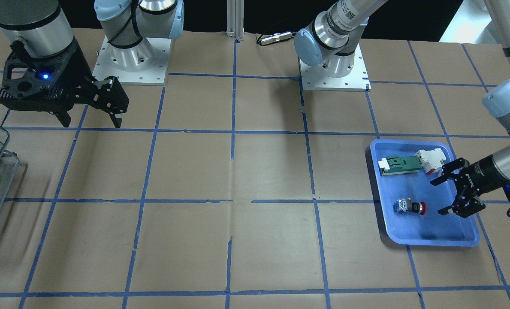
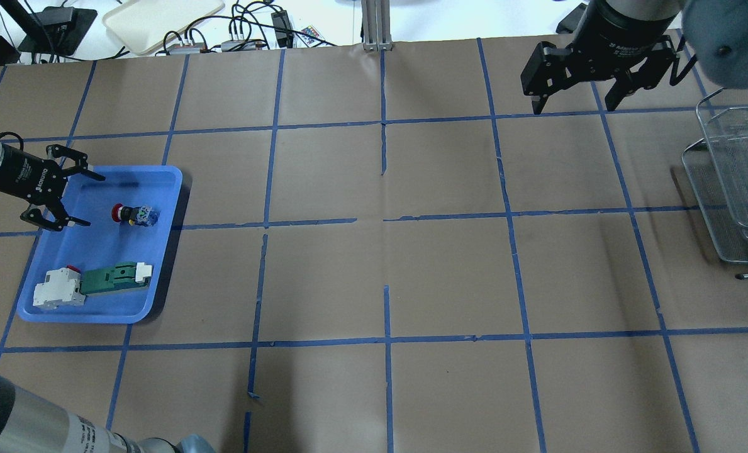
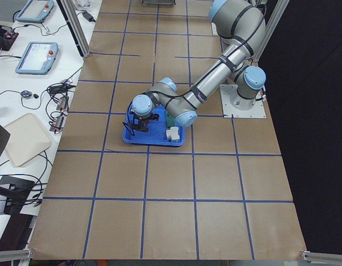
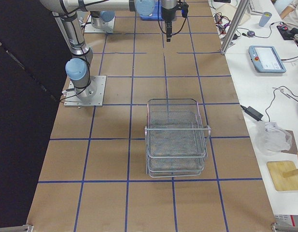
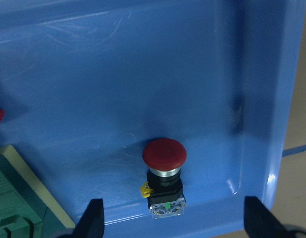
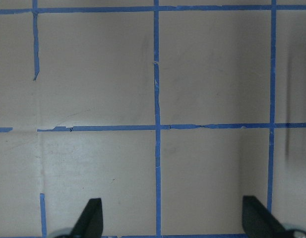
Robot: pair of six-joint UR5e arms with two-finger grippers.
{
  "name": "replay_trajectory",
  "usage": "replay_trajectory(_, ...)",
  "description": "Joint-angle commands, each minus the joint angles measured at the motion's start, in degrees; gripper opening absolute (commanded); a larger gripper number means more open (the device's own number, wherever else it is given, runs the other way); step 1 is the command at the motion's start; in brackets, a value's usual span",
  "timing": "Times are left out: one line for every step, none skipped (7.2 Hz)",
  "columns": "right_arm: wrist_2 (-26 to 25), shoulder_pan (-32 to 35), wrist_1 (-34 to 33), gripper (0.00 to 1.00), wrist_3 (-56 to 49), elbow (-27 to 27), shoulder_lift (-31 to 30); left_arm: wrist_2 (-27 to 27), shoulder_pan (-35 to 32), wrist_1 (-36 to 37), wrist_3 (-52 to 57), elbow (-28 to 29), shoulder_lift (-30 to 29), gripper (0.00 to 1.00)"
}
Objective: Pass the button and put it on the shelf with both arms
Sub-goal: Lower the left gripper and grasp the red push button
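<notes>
The button (image 2: pixel 133 214), red cap with a black collar and a blue-white block, lies on its side in the blue tray (image 2: pixel 167 251). It also shows in the front view (image 1: pixel 410 207) and the left wrist view (image 5: pixel 164 168). My left gripper (image 2: pixel 92 200) is open over the tray, a short way from the button's red cap and apart from it; it also shows in the front view (image 1: pixel 436 197). My right gripper (image 2: pixel 573 108) is open and empty, high over the table near the shelf (image 2: pixel 735 182), a silver wire rack at the table's right end.
In the tray, a green-and-white flat component (image 2: pixel 112 278) and a white block with a red bit (image 2: pixel 58 288) lie beside each other, apart from the button. Brown paper with blue tape lines covers the table (image 2: pixel 386 264). The shelf also shows in the right side view (image 4: pixel 177 137).
</notes>
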Motion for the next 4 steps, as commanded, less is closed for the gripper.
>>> replay_trajectory(0.0,0.0,0.0,1.00,0.1,0.1,0.0,0.0,0.0,0.0,-2.8,-0.1,-1.5,1.00)
replay_trajectory(0.0,0.0,0.0,1.00,0.1,0.1,0.0,0.1,0.0,-0.1,-2.9,-0.2,-2.0,1.00)
replay_trajectory(0.0,0.0,0.0,1.00,0.1,0.0,0.0,0.4,0.0,-0.1,-3.2,-0.2,-2.5,1.00)
replay_trajectory(-0.1,0.0,0.0,1.00,0.1,0.0,0.0,0.4,0.0,-0.1,-3.3,-0.2,-3.2,1.00)
